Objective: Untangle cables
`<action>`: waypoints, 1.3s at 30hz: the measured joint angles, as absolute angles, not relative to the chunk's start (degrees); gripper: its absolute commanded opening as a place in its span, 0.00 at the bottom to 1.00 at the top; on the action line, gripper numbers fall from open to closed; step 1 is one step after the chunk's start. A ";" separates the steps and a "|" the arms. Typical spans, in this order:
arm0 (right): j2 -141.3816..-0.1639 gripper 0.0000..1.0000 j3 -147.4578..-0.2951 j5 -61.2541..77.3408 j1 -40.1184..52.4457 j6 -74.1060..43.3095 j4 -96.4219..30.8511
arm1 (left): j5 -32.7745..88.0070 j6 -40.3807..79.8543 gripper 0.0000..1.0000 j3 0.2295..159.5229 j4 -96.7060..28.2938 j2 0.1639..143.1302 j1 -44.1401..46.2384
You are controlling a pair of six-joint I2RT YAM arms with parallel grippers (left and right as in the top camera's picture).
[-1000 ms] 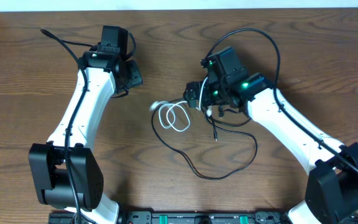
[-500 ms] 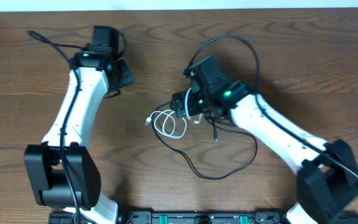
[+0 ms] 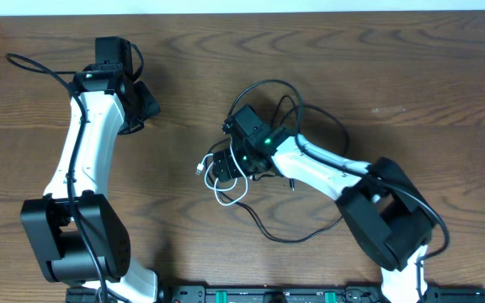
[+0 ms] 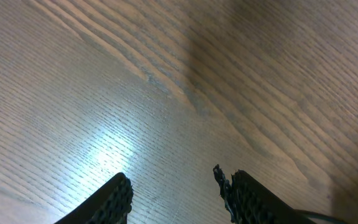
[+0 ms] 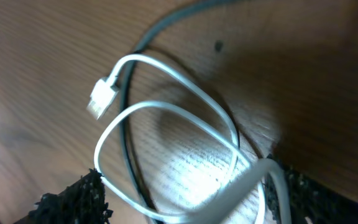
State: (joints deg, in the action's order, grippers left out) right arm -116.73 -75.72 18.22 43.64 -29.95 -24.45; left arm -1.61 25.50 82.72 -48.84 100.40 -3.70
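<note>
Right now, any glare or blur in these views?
Left wrist: bright glare patch on the table, darker shadow upper right. Right wrist: white cable blurs nearest the lens, glare on the table under it. Overhead: evenly lit, sharp.

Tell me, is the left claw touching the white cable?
Apart. The overhead view shows the left claw far from the white cable, with bare table between; its wrist view shows only wood.
</note>
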 measured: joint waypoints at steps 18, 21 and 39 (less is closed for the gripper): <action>-117.75 0.40 -75.94 13.58 48.53 -29.98 -23.44 | -1.61 25.50 0.52 82.72 -48.86 100.40 -3.70; -117.75 0.25 -76.01 11.84 49.08 -30.30 -24.12 | -1.61 25.50 0.52 82.72 -48.88 100.40 -3.70; -118.10 0.01 -85.06 9.50 46.83 -24.21 -40.34 | -1.61 25.50 0.52 82.74 -48.77 100.40 -3.70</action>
State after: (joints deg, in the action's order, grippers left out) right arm -118.10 -85.06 9.50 46.83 -24.21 -40.34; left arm -1.61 25.50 82.74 -48.77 100.40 -3.70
